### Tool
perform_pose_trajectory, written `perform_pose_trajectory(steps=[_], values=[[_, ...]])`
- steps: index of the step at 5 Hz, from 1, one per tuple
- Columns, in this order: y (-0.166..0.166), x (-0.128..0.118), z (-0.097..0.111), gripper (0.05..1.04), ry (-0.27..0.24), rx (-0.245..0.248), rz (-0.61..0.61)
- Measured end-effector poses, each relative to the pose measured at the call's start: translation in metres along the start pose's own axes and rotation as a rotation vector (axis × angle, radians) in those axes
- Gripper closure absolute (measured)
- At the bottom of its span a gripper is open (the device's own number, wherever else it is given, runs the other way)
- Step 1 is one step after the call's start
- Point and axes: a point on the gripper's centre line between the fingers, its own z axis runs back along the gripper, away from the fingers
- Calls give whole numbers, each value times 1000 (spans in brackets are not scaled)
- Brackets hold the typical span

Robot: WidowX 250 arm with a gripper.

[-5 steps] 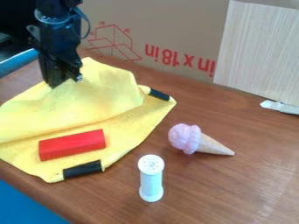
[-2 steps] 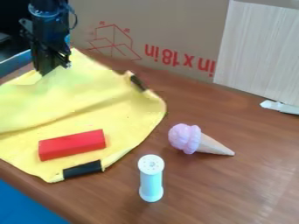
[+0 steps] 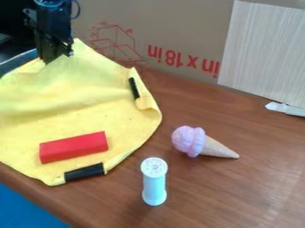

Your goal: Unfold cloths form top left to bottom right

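The black gripper (image 3: 49, 60) hangs at the upper left, shut on the far edge of the yellow cloth (image 3: 89, 109). From the gripper the cloth is lifted and slopes down to the table at the left. Its right corner is raised, with a black clip on it and a small fold at the right edge. The near part of the cloth lies flat, with another black clip at its front edge. The fingertips are partly hidden by the cloth.
On the cloth's near part lies a red block (image 3: 74, 147). Right of the cloth stand a white thread spool (image 3: 154, 181) and a toy ice cream cone (image 3: 202, 142) on the brown table (image 3: 238, 191). A cardboard box (image 3: 173, 26) and a pale board (image 3: 268, 49) are behind.
The gripper has moved left and up with the cloth's far edge. The cloth's right corner and its clip have been drawn left and up. The red block has stayed put.
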Motion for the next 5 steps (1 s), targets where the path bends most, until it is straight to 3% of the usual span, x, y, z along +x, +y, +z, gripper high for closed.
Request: perform_pose_trajectory(steps=[3,5], values=[[19,18,-25,1034,36,-4,-58],[22,28,-31,1012,-11,17,-122]])
